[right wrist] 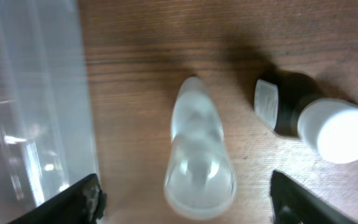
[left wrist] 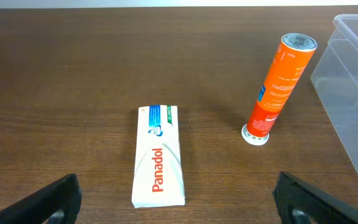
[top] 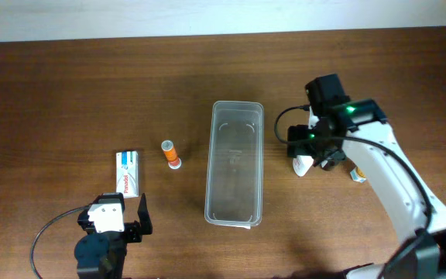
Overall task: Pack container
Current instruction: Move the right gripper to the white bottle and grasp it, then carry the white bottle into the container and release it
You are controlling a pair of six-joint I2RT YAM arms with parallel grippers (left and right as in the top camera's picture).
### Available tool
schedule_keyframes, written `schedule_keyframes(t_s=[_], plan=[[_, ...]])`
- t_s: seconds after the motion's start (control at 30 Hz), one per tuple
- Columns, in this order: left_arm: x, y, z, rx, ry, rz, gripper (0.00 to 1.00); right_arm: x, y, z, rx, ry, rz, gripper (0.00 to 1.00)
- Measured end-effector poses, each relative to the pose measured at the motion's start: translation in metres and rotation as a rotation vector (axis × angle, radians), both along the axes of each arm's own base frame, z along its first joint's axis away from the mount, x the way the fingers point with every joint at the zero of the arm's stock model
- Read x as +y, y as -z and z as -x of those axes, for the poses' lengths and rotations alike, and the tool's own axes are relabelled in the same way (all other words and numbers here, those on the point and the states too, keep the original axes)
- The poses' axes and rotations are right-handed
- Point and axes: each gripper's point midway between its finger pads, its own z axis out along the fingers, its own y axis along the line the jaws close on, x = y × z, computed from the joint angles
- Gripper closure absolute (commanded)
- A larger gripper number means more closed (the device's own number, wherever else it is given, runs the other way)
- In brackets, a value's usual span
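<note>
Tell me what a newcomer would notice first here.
The empty clear container lies lengthwise at the middle of the table. Left of it stands an orange tube, with a white Panadol box lying further left. On the right, the right tool hangs open over a white bottle.

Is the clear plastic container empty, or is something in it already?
Empty: the container holds nothing; overhead, only its bare clear floor shows.

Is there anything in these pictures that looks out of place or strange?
Only one thing: the orange tube beside the clear container seems to stand on its white cap, so upside down. Nothing looks spilled or damaged.
</note>
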Motion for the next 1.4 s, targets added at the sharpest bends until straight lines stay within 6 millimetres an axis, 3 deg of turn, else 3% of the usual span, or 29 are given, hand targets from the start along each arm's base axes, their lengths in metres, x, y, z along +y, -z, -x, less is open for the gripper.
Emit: schedule_keyframes(t_s=[0.17,0.3,0.37,0.5,0.97,1.1,1.2,1.33,1.4], plan=[[0.0,0.0,0.0,0.0,0.0,0.0,0.01,-0.003,0.016,-0.007,0.026,0.028,0.027,0.43],[0.0,0.0,0.0,0.0,0.0,0.0,0.0,-0.003,0.019,-0.008,0.032,0.032,0.028,0.51],[0.0,0.0,0.0,0.0,0.0,0.0,0.01,-0.003,0.019,-0.009,0.029,0.032,0.027,0.62],[0.0,0.0,0.0,0.0,0.0,0.0,0.0,-0.002,0.021,-0.012,0.025,0.034,0.026,0.73],[0.0,0.0,0.0,0.0,0.0,0.0,0.0,-0.002,0.017,-0.009,0.04,0.032,0.028,0.84],[0.0,0.0,0.0,0.0,0.0,0.0,0.01,0.001,-0.018,-0.012,0.005,0.026,0.017,0.85],[0.0,0.0,0.0,0.0,0.0,0.0,0.01,0.01,-0.064,-0.016,-0.1,0.003,-0.01,0.85],[0.0,0.0,0.0,0.0,0.0,0.0,0.0,0.04,-0.127,-0.012,-0.268,-0.08,-0.063,0.85],[0.0,0.0,0.0,0.0,0.0,0.0,0.01,0.061,-0.146,-0.007,-0.327,-0.137,-0.095,0.85]])
